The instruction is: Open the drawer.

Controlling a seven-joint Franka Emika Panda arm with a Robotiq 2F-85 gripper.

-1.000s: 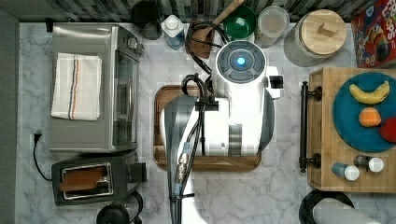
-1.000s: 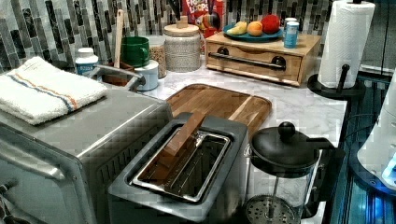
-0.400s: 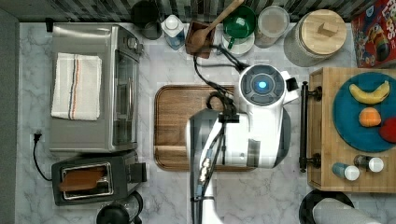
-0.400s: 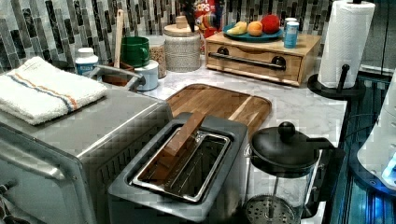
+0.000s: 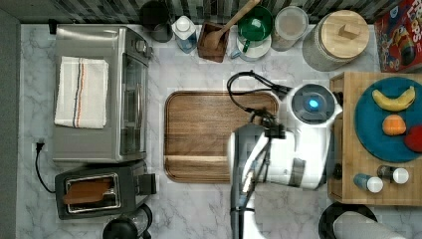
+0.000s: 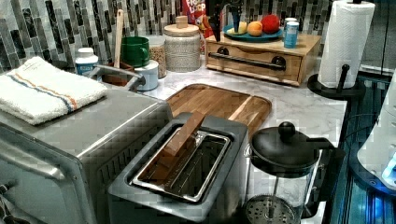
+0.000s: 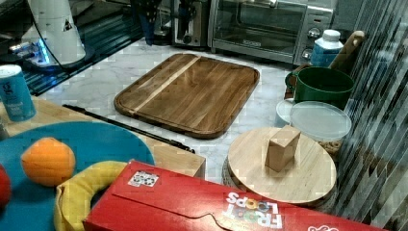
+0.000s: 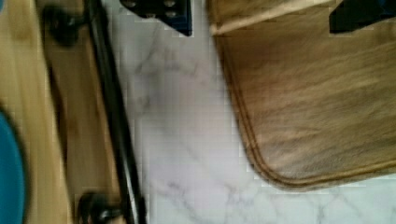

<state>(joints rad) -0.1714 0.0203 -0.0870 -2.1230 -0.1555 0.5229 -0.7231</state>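
- Marble countertop [image 5: 199, 209], crowded kitchen setup: toaster oven and toaster at the top view's left, walnut tray [image 5: 214, 134] in the middle, jars along the far wall.
- The drawer [image 6: 254, 71] sits at the top view's right edge, under a wooden box top carrying the blue fruit plate [image 5: 366, 132]. In the left view it is at the far end of the counter, just left of the paper towel roll [image 6: 348, 42].
- The drawer looks fully shut: its front is flush with the box, and the black bar handle [image 8: 114, 116] lies parallel to the front.
- What changed: over the last second the arm [image 5: 298, 144] has swung off the tray towards the top view's right. Its wrist now hangs over the marble strip between tray and drawer.
- The left view agrees: the gripper [image 6: 225, 18] has slid right from over the jars to above the drawer's left end, well above the handle.
- Gripper state: fingers spread wide, holding nothing.
- In the wrist view the fingertips [image 8: 159, 14] straddle the marble and the tray corner; the handle lies off to one side, outside the gap.
- So you're still in the approach; no contact yet.
- My read: you need a bit more travel towards the drawer, then a descent to bracket the bar.
- Risk: the box could slide on the marble when you pull.
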